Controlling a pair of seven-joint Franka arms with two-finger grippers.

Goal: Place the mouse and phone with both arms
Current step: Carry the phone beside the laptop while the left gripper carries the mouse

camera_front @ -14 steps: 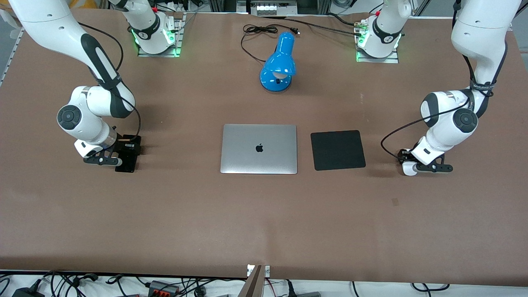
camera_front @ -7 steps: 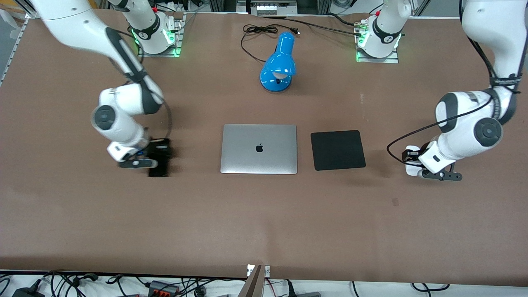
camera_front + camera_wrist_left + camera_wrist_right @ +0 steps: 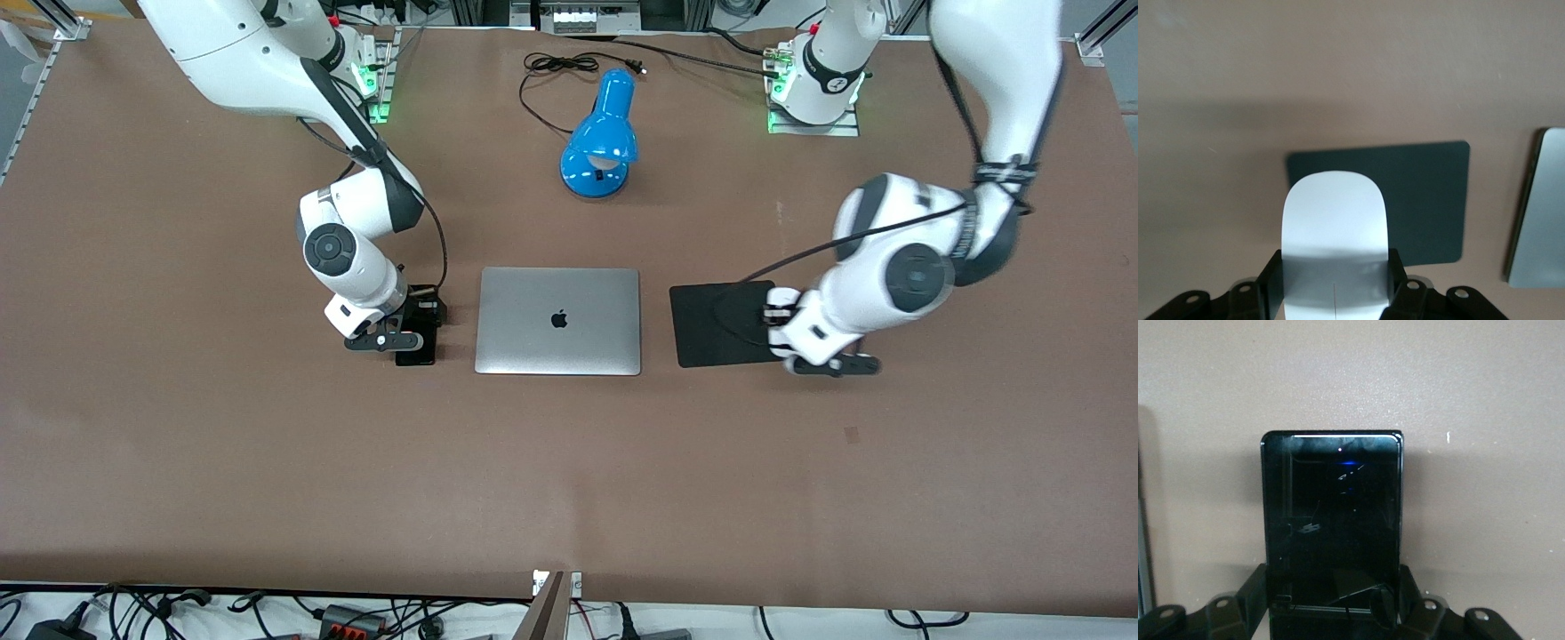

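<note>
We carry the mouse (image 3: 1334, 247), pinched at its sides in the left gripper (image 3: 1335, 283), over the mouse pad (image 3: 718, 322); the right gripper (image 3: 1335, 603) grips the glossy phone (image 3: 1331, 520) by its edges beside the laptop (image 3: 558, 320). Both look light, rigid and slippery.

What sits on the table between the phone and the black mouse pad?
The closed silver laptop lies between the phone, held by the right pincer, and the mouse pad. The front view shows it.
</note>
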